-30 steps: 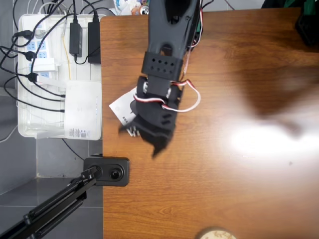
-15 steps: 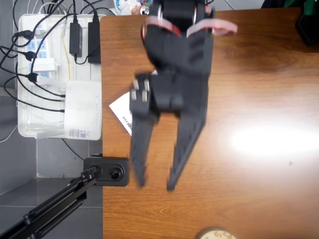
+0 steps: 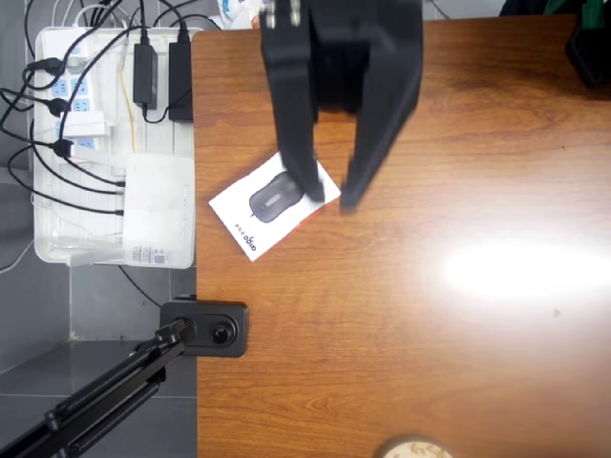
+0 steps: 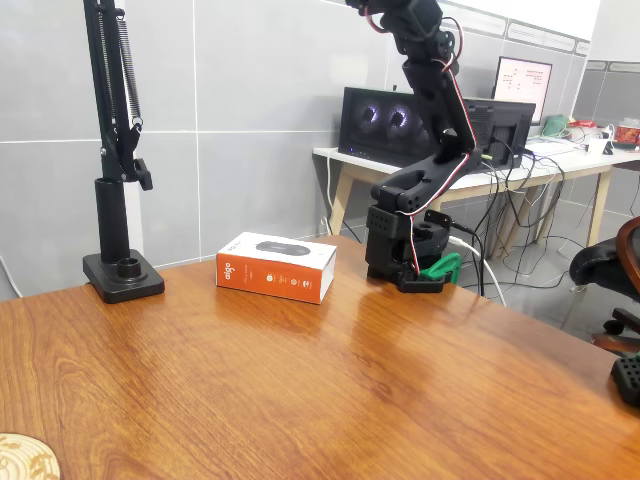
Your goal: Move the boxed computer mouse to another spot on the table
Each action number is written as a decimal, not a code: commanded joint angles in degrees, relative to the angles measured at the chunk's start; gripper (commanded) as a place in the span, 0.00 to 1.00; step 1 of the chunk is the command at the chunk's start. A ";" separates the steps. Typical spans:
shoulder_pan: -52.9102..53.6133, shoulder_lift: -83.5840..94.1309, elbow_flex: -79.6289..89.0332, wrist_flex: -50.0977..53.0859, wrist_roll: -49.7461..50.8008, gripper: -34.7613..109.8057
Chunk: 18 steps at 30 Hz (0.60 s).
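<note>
The boxed computer mouse (image 3: pixel 256 212) lies flat on the brown wood table (image 3: pixel 430 334) near its left edge, white top with a dark mouse picture. In the fixed view the box (image 4: pixel 275 267) shows its orange-red side and rests alone on the table (image 4: pixel 300 380). My black gripper (image 3: pixel 329 197) hangs high above the box, open, with nothing between its fingers (image 3: pixel 304 162); one fingertip overlaps the box's right end in the overhead view. The arm (image 4: pixel 440 100) is raised steeply from its base.
A white tray (image 3: pixel 48 243) of cables and power strips sits left of the table, with a plain white router box (image 3: pixel 158 210) on it. A black stand base (image 4: pixel 122 275) is clamped at the table edge. A round wooden disc (image 3: pixel 412 448) lies at the near edge.
The gripper rose from low over the box, closed partway and drew back toward the arm's base. The box now lies uncovered, released on the table.
</note>
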 commanded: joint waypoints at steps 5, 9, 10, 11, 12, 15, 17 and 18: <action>-0.26 12.57 9.40 0.09 -6.24 0.24; -0.44 13.80 11.51 -2.02 -7.29 0.24; -0.44 13.80 11.95 -2.90 -7.56 0.24; -0.44 13.80 12.57 -4.04 -8.09 0.24; -0.53 13.80 13.54 -5.98 -8.79 0.24; -1.85 13.80 18.46 -16.70 -10.90 0.24; -2.72 13.80 23.03 -27.33 -13.10 0.24; -3.16 13.80 25.14 -32.26 -13.71 0.24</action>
